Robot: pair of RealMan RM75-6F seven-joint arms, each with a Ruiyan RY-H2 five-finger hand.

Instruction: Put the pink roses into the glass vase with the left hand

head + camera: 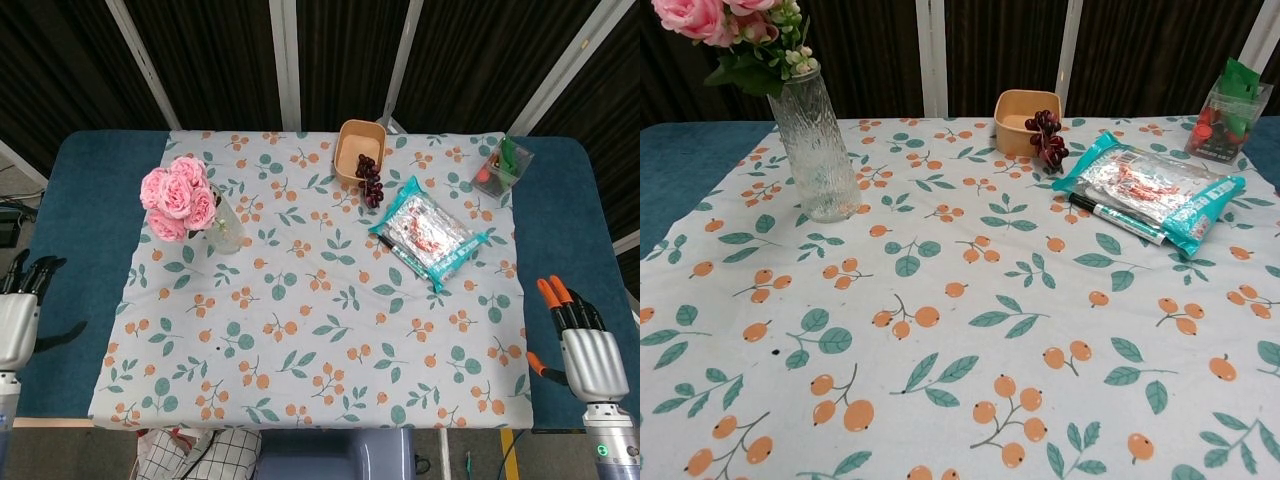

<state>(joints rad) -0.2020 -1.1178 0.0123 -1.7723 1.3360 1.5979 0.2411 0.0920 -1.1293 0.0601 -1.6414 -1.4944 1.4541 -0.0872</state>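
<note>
The pink roses (178, 197) stand in the glass vase (817, 150) at the far left of the floral tablecloth (310, 300), their blooms leaning out over the vase's left rim; in the chest view the stems sit inside and the green leaves above the ribbed glass, which stands upright on the cloth. The left hand (17, 320) hangs at the near left edge of the table, well apart from the vase, dark fingers apart and holding nothing; the right hand (587, 352) hovers off the near right corner, orange-tipped fingers spread, likewise empty. At the far side of the cloth sits an orange bowl (359, 150) with a bunch of dark grapes (370, 182) spilling over its near rim; just right of it lies a teal snack packet (430, 234) with a black marker pen (1118, 220) along its near edge; a clear plastic box (503, 168) of red and green items stands at the far right corner.
</note>
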